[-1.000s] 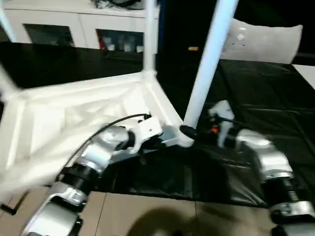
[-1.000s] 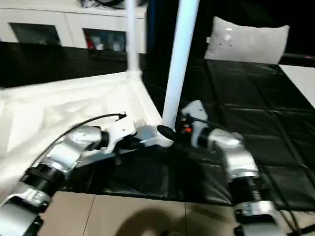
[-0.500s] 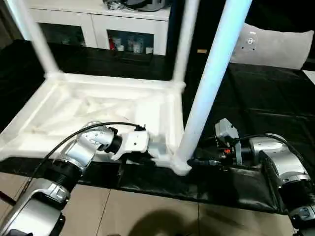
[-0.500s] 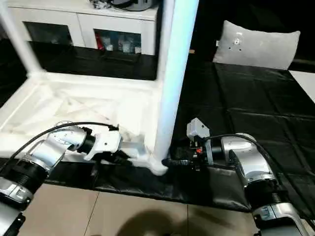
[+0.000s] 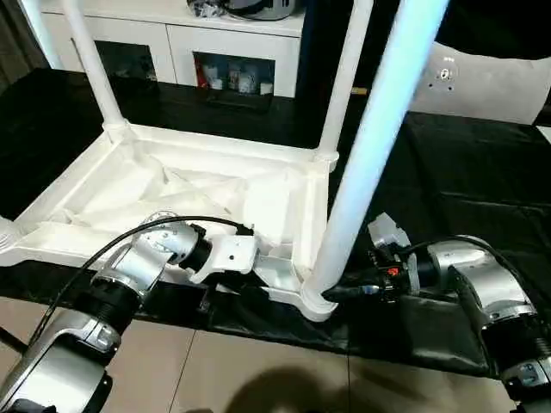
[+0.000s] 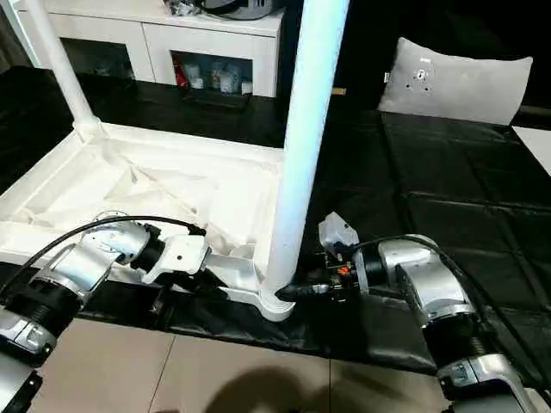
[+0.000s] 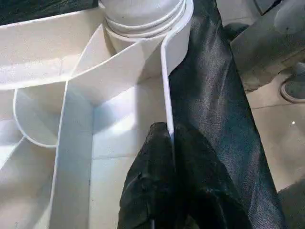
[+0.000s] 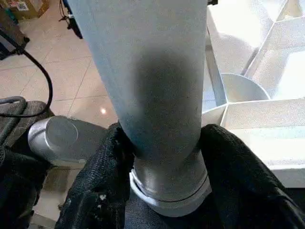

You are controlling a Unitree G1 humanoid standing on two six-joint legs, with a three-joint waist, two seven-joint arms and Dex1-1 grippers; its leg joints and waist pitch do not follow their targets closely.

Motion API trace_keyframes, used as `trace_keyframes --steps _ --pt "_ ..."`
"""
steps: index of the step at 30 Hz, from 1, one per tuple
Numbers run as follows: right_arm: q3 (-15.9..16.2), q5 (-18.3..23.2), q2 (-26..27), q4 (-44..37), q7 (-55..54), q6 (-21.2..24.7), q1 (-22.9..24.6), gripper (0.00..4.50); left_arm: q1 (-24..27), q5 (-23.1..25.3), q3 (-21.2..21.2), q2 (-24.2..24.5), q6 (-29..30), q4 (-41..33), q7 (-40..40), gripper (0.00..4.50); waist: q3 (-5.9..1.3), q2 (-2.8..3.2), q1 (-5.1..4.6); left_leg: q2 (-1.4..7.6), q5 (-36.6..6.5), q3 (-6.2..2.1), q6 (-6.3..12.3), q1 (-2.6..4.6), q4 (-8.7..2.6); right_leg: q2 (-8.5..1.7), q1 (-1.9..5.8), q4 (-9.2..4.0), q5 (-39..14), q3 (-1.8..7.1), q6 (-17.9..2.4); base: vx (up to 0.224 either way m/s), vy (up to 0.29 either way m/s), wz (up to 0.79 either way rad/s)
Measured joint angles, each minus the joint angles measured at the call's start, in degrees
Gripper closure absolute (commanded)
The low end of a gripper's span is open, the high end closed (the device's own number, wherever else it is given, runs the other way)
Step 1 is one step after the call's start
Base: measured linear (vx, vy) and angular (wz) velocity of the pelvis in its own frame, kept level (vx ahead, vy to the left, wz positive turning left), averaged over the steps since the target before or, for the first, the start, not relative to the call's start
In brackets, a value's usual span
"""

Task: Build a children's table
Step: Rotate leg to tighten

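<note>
The white tabletop [image 5: 215, 143] lies upside down on the black mat, ribbed underside up. Three white tube legs stand in its corner sockets: the near right leg [image 5: 366, 163], the far right leg [image 5: 344, 77] and the far left leg [image 5: 90, 64]. My left gripper [image 7: 169, 143] is shut on the tabletop's near rim, one black finger on each side of the thin wall, just left of the near right socket. My right gripper [image 8: 164, 136] is shut around the near right leg just above its socket [image 5: 317, 301].
A black mat [image 5: 482, 172] covers the table under the work, with beige tiles [image 5: 258, 370] in front of it. A white cabinet with glass doors [image 5: 172, 34] stands behind. A grey cushion [image 5: 491, 82] lies at the back right.
The whole picture has shifted and levelled as the camera moved. The tabletop looked tilted a second ago and now lies flat on the mat. Both grippers keep their holds.
</note>
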Motion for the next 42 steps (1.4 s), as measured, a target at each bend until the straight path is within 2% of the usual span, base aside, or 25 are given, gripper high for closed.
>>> trace_keyframes --steps 4,7,8,12,15,17,18,20,26,28,32,34,39,42 --pt "-0.75 0.21 0.7 -2.95 -2.46 3.12 1.45 2.56 0.43 -1.25 1.18 -0.73 4.89 -0.95 0.25 4.5 0.0 0.0 -0.08 0.01 0.0 0.02 0.0 0.01 0.0 0.0 -0.01 0.02 0.0 0.02 0.0 0.0 0.0 0.0" --pt "-2.07 -0.63 2.44 -5.59 -9.72 6.11 2.43 2.56 0.48 -0.45 2.59 -1.47 10.05 -1.26 3.92 4.5 -0.01 -0.01 -0.3 -0.01 0.11 0.03 -0.18 0.14 0.0 0.0 0.05 0.03 0.03 0.04 0.02 0.0 0.0 0.0" --pt "-2.68 -1.08 3.8 -5.86 -12.77 7.02 2.53 2.57 0.5 0.1 3.21 -1.71 11.86 -1.37 5.4 4.5 -0.02 -0.02 -0.64 -0.01 0.14 0.05 -0.23 0.21 0.01 0.01 0.05 0.03 0.04 0.05 0.03 0.0 0.0 0.0" --pt "-6.71 -3.1 10.55 -6.09 -28.53 11.94 1.96 2.59 1.07 1.16 5.72 -4.61 21.13 -3.19 14.11 4.5 -0.01 -0.02 -3.4 -0.05 0.21 0.06 -0.34 0.23 0.18 0.0 0.0 -0.17 0.04 -0.04 0.05 0.0 0.0 0.0" --pt "-8.63 -5.54 14.33 -3.87 -38.87 13.68 -0.78 2.59 1.22 2.15 7.34 -8.7 26.11 -3.98 21.76 4.5 -0.01 -0.03 -4.71 -0.01 0.21 -0.12 -0.33 0.01 0.33 -0.03 -0.03 -0.47 0.04 -0.41 0.05 0.0 0.0 0.0" --pt "-9.54 -6.12 16.25 -2.71 -43.63 14.13 -1.85 2.59 0.96 3.04 7.34 -10.39 27.62 -4.23 25.2 4.5 -0.01 -0.01 -4.98 0.0 0.21 -0.24 -0.32 -0.04 0.31 -0.05 0.02 -0.6 0.04 -0.58 0.05 0.0 0.0 0.0" --pt "-10.09 -6.27 17.13 -2.39 -45.71 14.11 -2.0 2.25 0.79 3.52 7.35 -11.11 28.18 -4.23 26.59 4.5 -0.02 0.0 -4.98 0.0 0.2 -0.27 -0.32 -0.07 0.3 -0.07 0.05 -0.62 0.05 -0.62 0.06 0.0 0.0 0.0" --pt "-10.34 -6.38 17.77 -2.24 -47.08 13.6 -2.0 1.91 0.7 3.82 7.36 -11.46 28.36 -4.26 27.7 4.5 -0.02 0.0 -4.91 -0.01 0.2 -0.27 -0.32 -0.08 0.27 -0.09 0.05 -0.62 0.05 -0.64 0.06 0.0 0.0 0.0" --pt "-10.56 -6.42 17.46 -2.35 -45.87 10.66 -1.35 1.49 0.61 4.12 6.49 -11.66 27.67 -5.13 27.79 4.5 -0.01 0.0 -4.49 -0.05 0.16 -0.27 -0.25 -0.2 0.11 -0.21 0.05 -0.61 0.06 -0.62 0.07 0.0 0.0 0.0" --pt "-10.35 -6.33 15.88 -2.33 -43.42 8.7 -1.0 1.2 0.61 4.02 6.13 -11.07 26.74 -5.17 27.25 4.5 -0.01 0.0 -4.12 -0.05 0.16 -0.26 -0.25 -0.2 -0.02 -0.21 0.01 -0.54 0.07 -0.61 0.06 0.0 0.0 0.0" --pt "-9.88 -4.99 12.58 -2.4 -37.57 5.88 -0.01 1.0 0.66 3.83 5.53 -10.04 23.92 -4.85 25.24 4.5 -0.01 0.0 -3.16 -0.04 0.15 -0.26 -0.25 -0.12 -0.25 -0.21 -0.12 -0.17 0.07 -0.59 0.04 0.0 0.0 0.0" --pt "-8.7 -4.58 9.73 -2.65 -32.55 4.64 0.3 0.66 0.97 3.63 5.11 -8.34 20.65 -4.68 22.78 4.5 0.0 0.03 -2.92 0.02 0.17 -0.26 -0.25 -0.1 -0.39 -0.13 -0.21 -0.09 -0.01 -0.6 -0.01 0.0 0.0 0.0" --pt "-6.41 -4.24 4.21 -2.64 -21.39 2.27 0.49 0.33 1.39 2.55 3.88 -4.03 13.53 -3.49 15.38 4.5 0.0 0.01 -2.39 0.07 0.16 -0.25 -0.26 -0.08 -0.3 -0.09 -0.12 -0.1 -0.04 -0.53 -0.05 0.0 0.0 0.0" --pt "-5.29 -4.2 2.44 -2.13 -17.29 1.21 0.47 0.33 1.23 2.18 3.24 -2.6 10.88 -2.92 11.71 4.5 0.0 -0.04 -2.04 0.04 0.16 -0.24 -0.26 -0.06 -0.25 -0.12 -0.05 -0.1 -0.04 -0.49 -0.05 0.0 0.0 0.0"
